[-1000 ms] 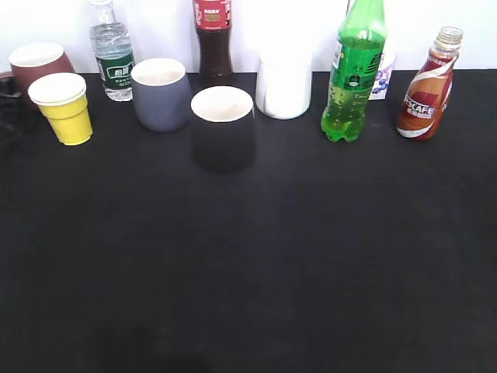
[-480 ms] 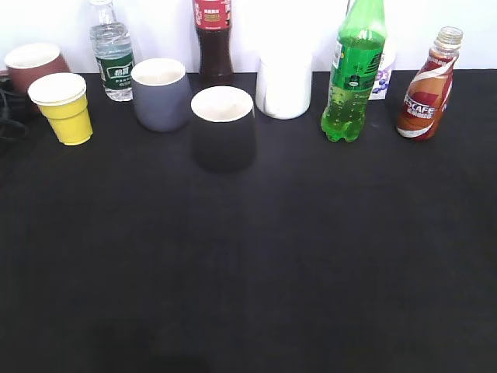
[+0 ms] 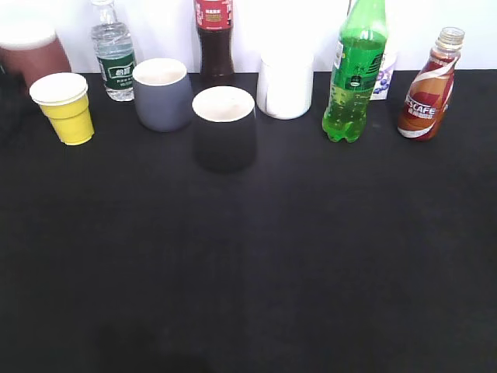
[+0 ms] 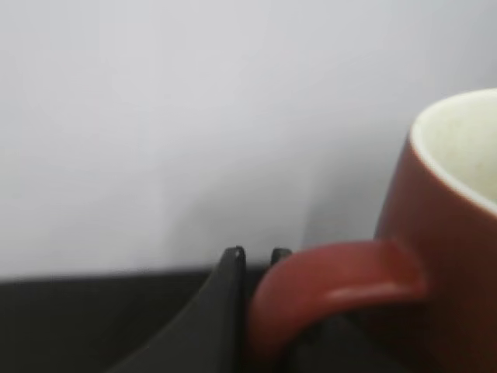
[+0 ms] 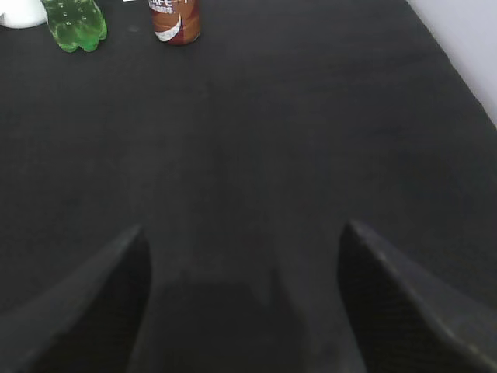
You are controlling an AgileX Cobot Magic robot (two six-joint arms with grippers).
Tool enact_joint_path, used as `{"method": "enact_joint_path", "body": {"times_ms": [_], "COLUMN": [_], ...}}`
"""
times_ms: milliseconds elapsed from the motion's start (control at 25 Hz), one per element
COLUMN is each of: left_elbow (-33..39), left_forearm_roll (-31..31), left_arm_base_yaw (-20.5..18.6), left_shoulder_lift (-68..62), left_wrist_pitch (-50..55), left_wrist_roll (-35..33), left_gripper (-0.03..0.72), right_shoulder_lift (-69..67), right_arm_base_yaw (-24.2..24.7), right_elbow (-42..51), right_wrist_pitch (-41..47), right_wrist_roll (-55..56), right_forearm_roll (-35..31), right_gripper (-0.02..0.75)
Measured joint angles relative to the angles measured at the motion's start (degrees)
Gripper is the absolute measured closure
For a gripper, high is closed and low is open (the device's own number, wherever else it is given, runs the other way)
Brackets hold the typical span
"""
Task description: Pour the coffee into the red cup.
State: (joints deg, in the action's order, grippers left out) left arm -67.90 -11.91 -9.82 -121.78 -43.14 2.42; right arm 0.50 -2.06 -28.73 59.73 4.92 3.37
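The red cup (image 3: 35, 56) is at the far left back, blurred and raised above the black table. In the left wrist view its red handle and pale inner wall fill the right side (image 4: 435, 233). My left gripper (image 4: 256, 256) is shut on the cup's handle, with dark fingers on either side of it. The coffee (image 3: 425, 89), a small curvy Nescafe bottle of brown liquid, stands upright at the back right and also shows in the right wrist view (image 5: 175, 19). My right gripper (image 5: 241, 241) is open and empty high over the table, well short of the coffee.
Along the back stand a yellow paper cup (image 3: 66, 109), a water bottle (image 3: 112, 58), a grey cup (image 3: 161, 95), a black cup (image 3: 224, 128), a tall cola bottle (image 3: 213, 43), a white cup (image 3: 284, 85) and a green bottle (image 3: 353, 78). A white wall is behind them.
The red cup has risen off the table at the far left and looks blurred. The other cups and bottles have not moved.
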Motion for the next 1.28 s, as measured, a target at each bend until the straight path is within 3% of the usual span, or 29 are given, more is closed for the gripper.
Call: {"method": "enact_joint_path", "body": {"times_ms": [240, 520, 760, 1040, 1280], "left_elbow": [5.1, 24.0, 35.1, 44.0, 48.8], "left_forearm_roll": [-0.1, -0.1, -0.3, -1.1, -13.6], "left_arm_base_yaw": [0.0, 0.0, 0.0, 0.0, 0.1], "left_shoulder_lift": [11.4, 28.8, 42.3, 50.4, 51.6], "left_wrist_pitch": [2.2, 3.5, 5.1, 5.9, 1.3], "left_wrist_roll": [0.0, 0.0, 0.0, 3.4, 8.3], "left_gripper": [0.624, 0.624, 0.624, 0.624, 0.624], "right_shoulder_lift": [0.0, 0.0, -6.9, -39.2, -68.5], "right_arm_base_yaw": [0.0, 0.0, 0.0, 0.0, 0.0], "right_elbow": [0.0, -0.9, 7.6, 10.1, 10.1], "right_wrist_pitch": [0.0, -2.8, -34.8, -69.8, -103.5], "right_wrist_roll": [0.0, 0.0, 0.0, 0.0, 0.0], "right_forearm_roll": [0.0, 0.0, -0.1, 0.2, 0.5], "right_gripper": [0.150, 0.150, 0.150, 0.150, 0.150]}}
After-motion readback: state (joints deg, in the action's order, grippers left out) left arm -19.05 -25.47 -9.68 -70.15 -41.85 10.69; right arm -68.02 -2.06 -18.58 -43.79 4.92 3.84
